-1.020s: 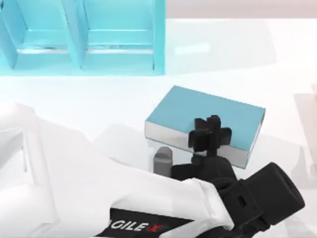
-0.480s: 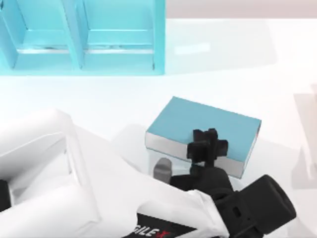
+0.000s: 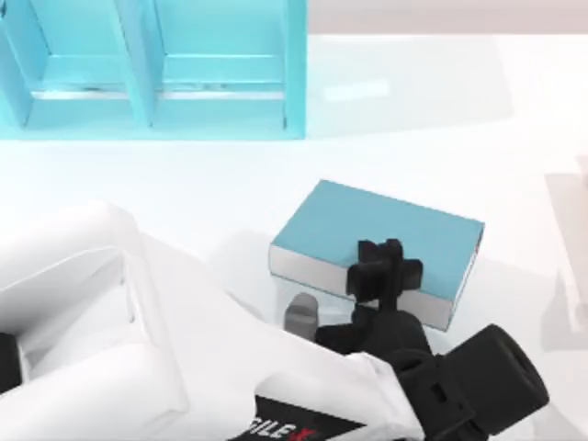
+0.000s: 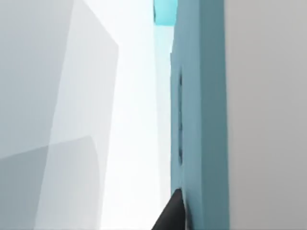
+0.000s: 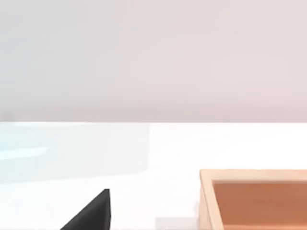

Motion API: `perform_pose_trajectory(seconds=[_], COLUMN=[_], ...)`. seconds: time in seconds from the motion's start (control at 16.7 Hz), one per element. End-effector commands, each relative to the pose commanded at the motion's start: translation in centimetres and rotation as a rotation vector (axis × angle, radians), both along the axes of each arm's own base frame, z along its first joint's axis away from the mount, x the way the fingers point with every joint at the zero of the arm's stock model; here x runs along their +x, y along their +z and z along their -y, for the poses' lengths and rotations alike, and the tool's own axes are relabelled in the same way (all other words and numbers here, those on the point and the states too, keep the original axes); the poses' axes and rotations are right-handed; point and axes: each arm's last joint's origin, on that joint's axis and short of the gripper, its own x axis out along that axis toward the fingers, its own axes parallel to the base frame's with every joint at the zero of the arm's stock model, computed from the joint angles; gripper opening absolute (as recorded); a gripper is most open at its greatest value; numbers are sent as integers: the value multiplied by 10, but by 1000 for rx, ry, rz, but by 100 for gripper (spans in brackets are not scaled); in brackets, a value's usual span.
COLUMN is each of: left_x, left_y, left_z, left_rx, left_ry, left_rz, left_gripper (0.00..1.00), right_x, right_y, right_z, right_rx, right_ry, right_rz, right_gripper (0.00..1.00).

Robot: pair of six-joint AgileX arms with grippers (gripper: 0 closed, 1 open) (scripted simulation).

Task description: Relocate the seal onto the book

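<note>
Teal cover up, the book is held in the left gripper near the middle of the white table, turned at a slight angle, with its pale page edges facing the near side. At its near edge is the left gripper, a black cross-shaped assembly at the end of the white left arm, which enters from the near-left corner and carries a black wrist section. The fingers of this gripper are closed on the book, and the seal cannot be located with certainty in any view. A small grey part of the left arm's wrist shows just near-left of the book. In the left wrist view, the teal cover of the book appears very close, with a dark fingertip touching it. A teal shelf unit with open compartments occupies the far-left part of the table. In the right wrist view, a dark fingertip of the right gripper shows over the table near a tan wooden box; its finger spacing cannot be told.
</note>
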Motion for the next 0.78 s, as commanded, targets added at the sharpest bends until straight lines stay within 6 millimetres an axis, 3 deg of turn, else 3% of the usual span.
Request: perform_pose_trajectory(seconds=[0.42, 0.78], left_x=[0, 0], left_y=[0, 0], left_z=[0, 0], left_rx=[0, 0], left_ry=[0, 0], left_rz=[0, 0], left_gripper=[98, 100], right_x=[0, 0], right_y=[0, 0], right_z=[0, 0], right_rx=[0, 0], right_ry=[0, 0], right_rz=[0, 0], right_gripper=[100, 100])
